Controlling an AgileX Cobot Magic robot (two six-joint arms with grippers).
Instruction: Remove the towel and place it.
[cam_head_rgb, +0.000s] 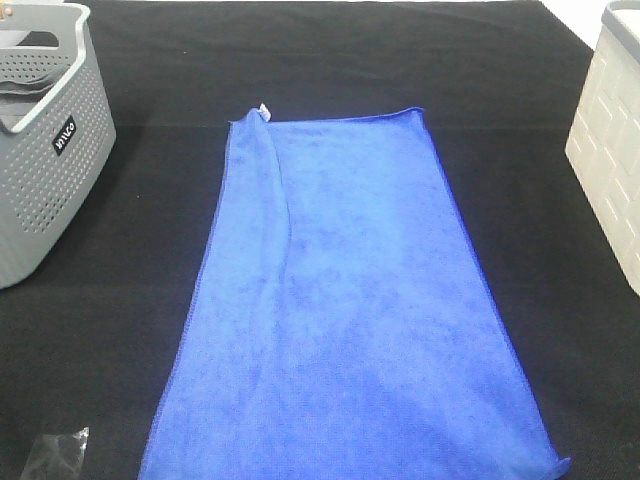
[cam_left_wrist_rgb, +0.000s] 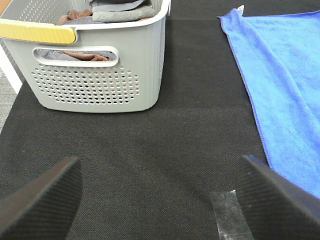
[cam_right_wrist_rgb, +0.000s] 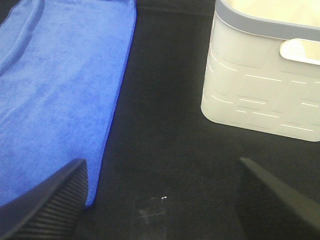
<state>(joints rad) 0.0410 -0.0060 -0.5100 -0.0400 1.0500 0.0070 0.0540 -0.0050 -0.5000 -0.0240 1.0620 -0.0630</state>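
Note:
The blue towel (cam_head_rgb: 345, 300) lies spread flat on the black table mat, long side running from far to near, with a fold along its left side and a small white tag (cam_head_rgb: 263, 110) at the far left corner. It also shows in the left wrist view (cam_left_wrist_rgb: 287, 85) and the right wrist view (cam_right_wrist_rgb: 60, 95). My left gripper (cam_left_wrist_rgb: 160, 200) is open and empty above the mat, left of the towel. My right gripper (cam_right_wrist_rgb: 160, 200) is open and empty above the mat, just right of the towel's near right corner. Neither gripper shows in the high view.
A grey perforated basket (cam_head_rgb: 50, 140) with folded cloths inside (cam_left_wrist_rgb: 120, 12) stands at the far left. A white basket (cam_head_rgb: 610, 150) stands at the far right and shows in the right wrist view (cam_right_wrist_rgb: 265, 80). A dark object (cam_head_rgb: 55, 460) lies at the near left edge.

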